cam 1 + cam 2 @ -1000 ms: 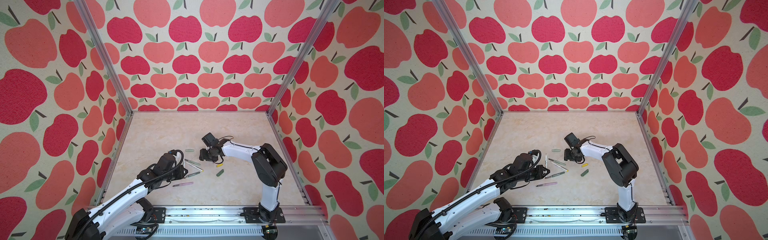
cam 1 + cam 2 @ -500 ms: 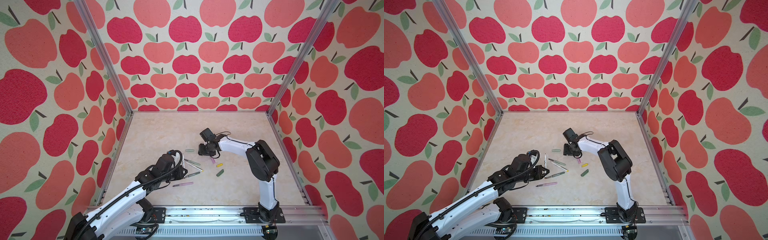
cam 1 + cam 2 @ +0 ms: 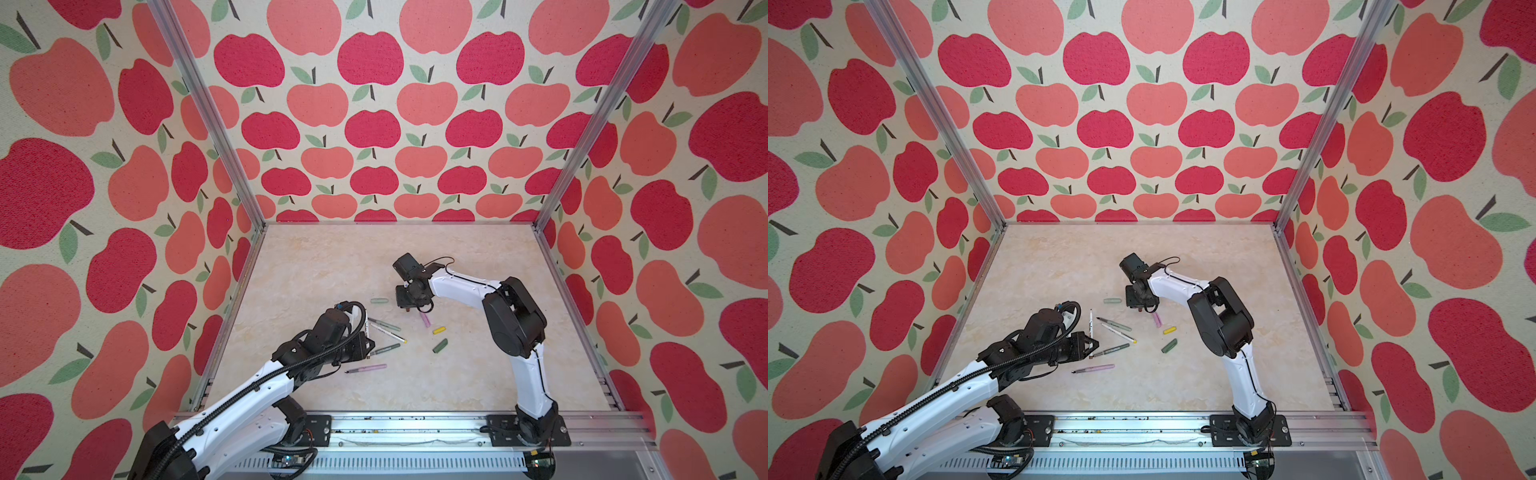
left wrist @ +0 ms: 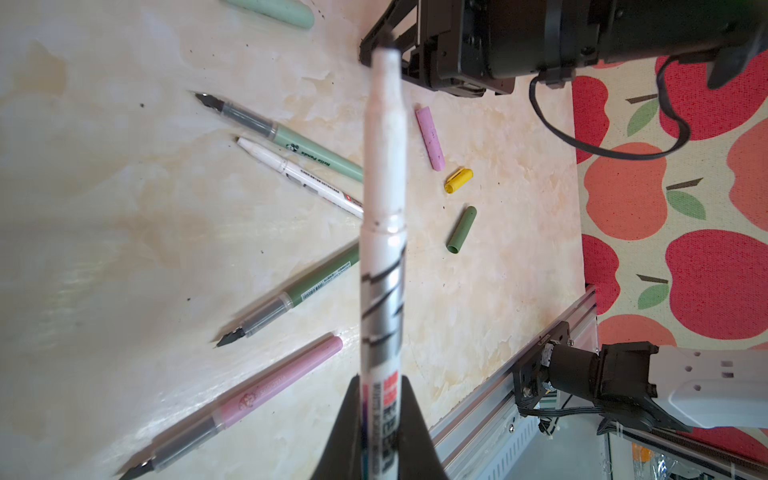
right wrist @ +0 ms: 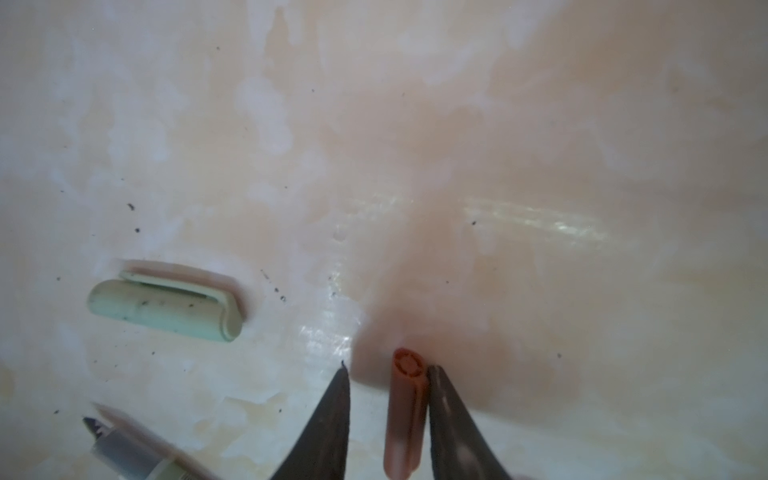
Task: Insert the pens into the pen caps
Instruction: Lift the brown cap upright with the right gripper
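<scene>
While the left claw (image 4: 380, 388) held the white pen (image 4: 384, 166), the right claw (image 5: 389, 368) stood narrowly open astride the brown cap (image 5: 407, 395) near the middle of the desk (image 3: 332, 257), touching one side, so closing could flick it away.

White links (image 3: 457, 286), bulky black joints (image 3: 515, 324), black cables (image 4: 623, 156).

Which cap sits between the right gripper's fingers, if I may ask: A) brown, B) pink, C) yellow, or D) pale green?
A: in the right wrist view the brown cap sits between the fingers of the right gripper, while the pale green cap lies apart from it.
</scene>
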